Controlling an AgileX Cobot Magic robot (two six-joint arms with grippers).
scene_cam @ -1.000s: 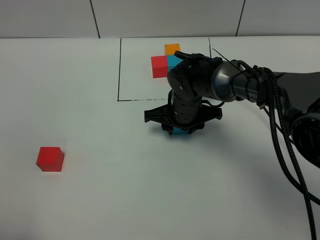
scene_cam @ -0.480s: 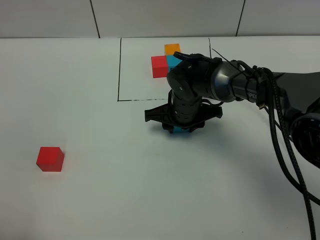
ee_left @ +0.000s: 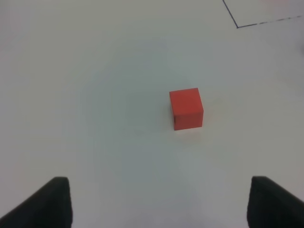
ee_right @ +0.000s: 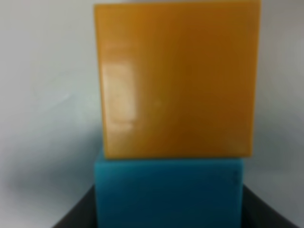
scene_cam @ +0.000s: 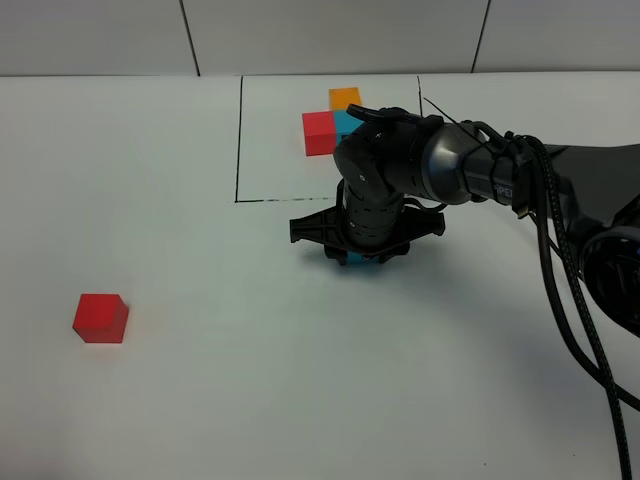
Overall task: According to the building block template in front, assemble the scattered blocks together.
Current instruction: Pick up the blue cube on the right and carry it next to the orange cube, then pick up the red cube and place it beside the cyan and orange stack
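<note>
The template [scene_cam: 335,125], joined red, cyan-blue and orange cubes, sits at the back inside a thin black drawn rectangle. My right gripper [scene_cam: 362,252] hangs just in front of the rectangle, shut on the loose cyan-blue cube [scene_cam: 360,263]. In the right wrist view that cube [ee_right: 168,192] sits between the fingers and touches the loose orange cube [ee_right: 175,78]. The arm hides the orange cube in the exterior view. The loose red cube [scene_cam: 101,318] lies far left. In the left wrist view it [ee_left: 186,109] lies ahead of my open, empty left gripper [ee_left: 159,204].
The rectangle's black line [scene_cam: 240,140] runs down its left side, and its front line passes under the right arm. The right arm's black cables [scene_cam: 570,320] trail down the right side. A grey wall stands behind the white table [scene_cam: 250,380].
My right gripper has stayed in place with the cyan-blue cube in it. The red cube has not moved.
</note>
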